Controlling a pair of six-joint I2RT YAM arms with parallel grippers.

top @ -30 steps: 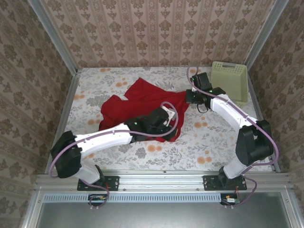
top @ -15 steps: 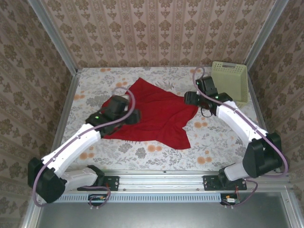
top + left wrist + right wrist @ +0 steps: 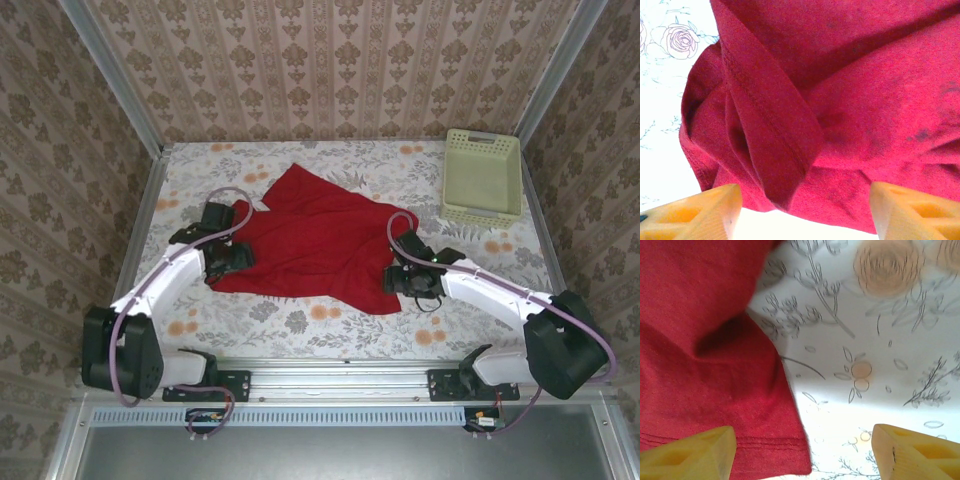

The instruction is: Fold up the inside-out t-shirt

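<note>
The flowered table (image 3: pixel 330 318) is carrying the inside-out t-shirt (image 3: pixel 315 240), which is lying spread and rumpled at its middle. The left gripper (image 3: pixel 235 258) is sitting at the shirt's left edge, jaws standing wide and grasping nothing. The right gripper (image 3: pixel 400 280) is hanging equally wide over the near right corner, its yellow fingers (image 3: pixel 695 452) gripping nothing.

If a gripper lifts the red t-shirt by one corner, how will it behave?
Probably floppy: the t-shirt lies in soft creases, its hem folded over itself, so it should sag. Likely light: the cloth looks thin. Its matte knit seems unlikely to slip.
</note>
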